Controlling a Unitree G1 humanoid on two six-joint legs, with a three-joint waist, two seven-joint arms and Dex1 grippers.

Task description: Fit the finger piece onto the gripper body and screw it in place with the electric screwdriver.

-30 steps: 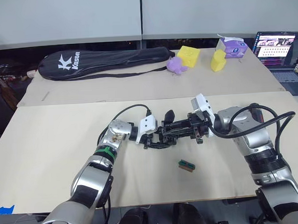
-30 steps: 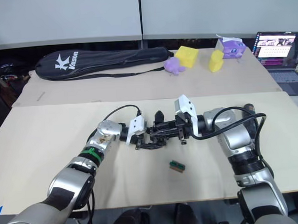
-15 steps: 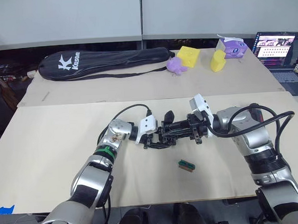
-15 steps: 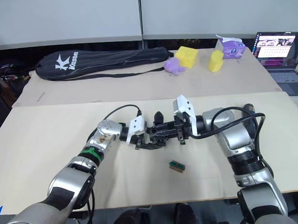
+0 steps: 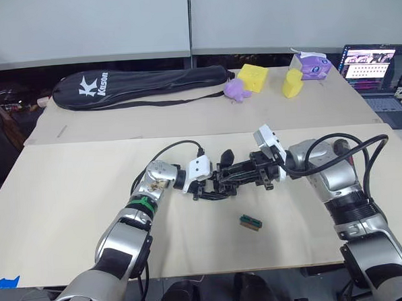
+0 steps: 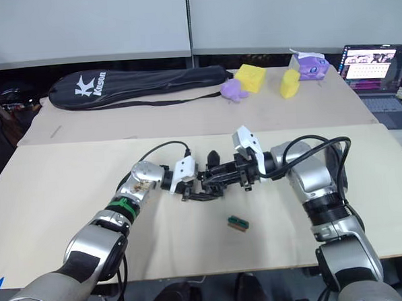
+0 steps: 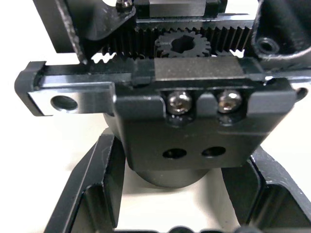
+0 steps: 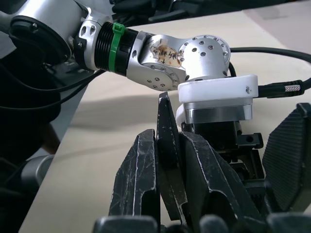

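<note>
At the middle of the table my left gripper is shut on the gripper body, a black block whose one pointed finger sticks up. The left wrist view shows its toothed rack, gear and two screws, with my fingers clamped around its round base. From the right, my right gripper is shut on the finger piece, a thin black wedge pinched between its fingers, pointing at the gripper body and right next to it. The electric screwdriver is hidden.
A tiny green-and-brown piece lies on the table just in front of the grippers. On the rear table are a black racket bag, yellow and purple toys and a laptop at the far right.
My right forearm has swung a little and its gripper, still holding the finger piece, has stayed almost in place next to the gripper body. The left arm has stayed put.
</note>
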